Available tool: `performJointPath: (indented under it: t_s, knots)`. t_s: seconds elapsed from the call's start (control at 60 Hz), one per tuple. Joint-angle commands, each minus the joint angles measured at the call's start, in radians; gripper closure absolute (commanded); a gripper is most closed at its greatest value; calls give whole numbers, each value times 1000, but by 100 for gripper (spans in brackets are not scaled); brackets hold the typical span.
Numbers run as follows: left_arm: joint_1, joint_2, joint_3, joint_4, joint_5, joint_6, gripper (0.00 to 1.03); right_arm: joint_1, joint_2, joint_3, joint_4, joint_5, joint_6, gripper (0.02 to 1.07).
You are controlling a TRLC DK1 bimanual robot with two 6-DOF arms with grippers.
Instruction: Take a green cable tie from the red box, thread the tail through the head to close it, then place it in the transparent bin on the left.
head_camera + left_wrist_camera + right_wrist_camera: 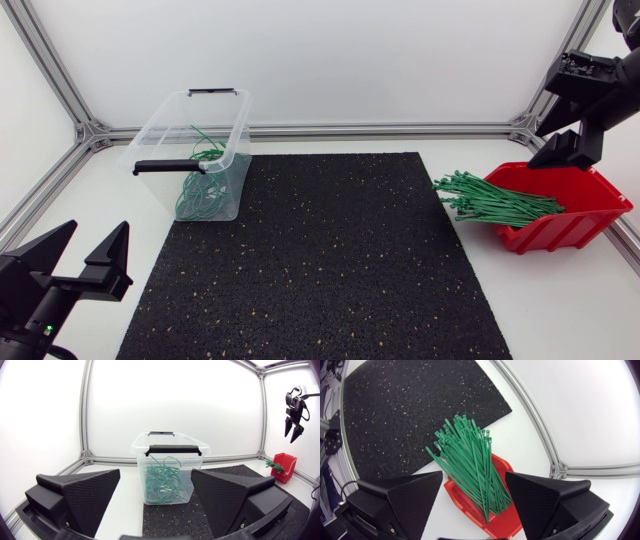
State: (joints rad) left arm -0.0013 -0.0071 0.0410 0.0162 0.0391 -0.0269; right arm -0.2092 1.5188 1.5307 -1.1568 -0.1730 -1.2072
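Left gripper: my left gripper (pixel 96 235) sits at about 8 o'clock from the black mat (pixel 320 260), over the near-left corner of the table (pixel 85 185). Its fingers are spread wide with nothing between them.
Right gripper: my right gripper (pixel 568 155) hangs at about 2 o'clock, well above the far side of the red box (pixel 570 228). Its fingers are apart and it carries nothing.
Green cable ties: a loose bundle of green cable ties (pixel 490 200) lies in the red box, at 3 o'clock from the mat. Their ends fan out past the box's open side toward the mat's edge. From my right wrist I look straight down on them, framed between the two fingers but far below.
Transparent bin: the transparent bin (pixel 165 130) stands upright at 10 o'clock, one corner on the mat, with its black handles on the rim.
Bin contents: a tangle of looped ties (pixel 200 188) rests inside it.
Left wrist sightline: the bin is dead ahead at 12 o'clock, well apart from my fingers.
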Motion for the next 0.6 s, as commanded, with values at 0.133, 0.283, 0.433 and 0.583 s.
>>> performJointPath:
  t_s: [0.133, 0.283, 0.433, 0.583]
  knots:
    - [-3, -4, -39, -25, -7, -19, 4, 48, 3, -113, -32, 47, -219, 16]
    - [-3, -4, -39, -27, -7, -19, 4, 76, -22, -195, -38, 50, -308, 25]
    - [-3, -4, -39, -27, -7, -19, 4, 125, -57, -280, -29, 82, -348, 36]
    - [-3, -4, -39, -27, -7, -19, 4, 160, -78, -330, 16, 98, -362, 49]
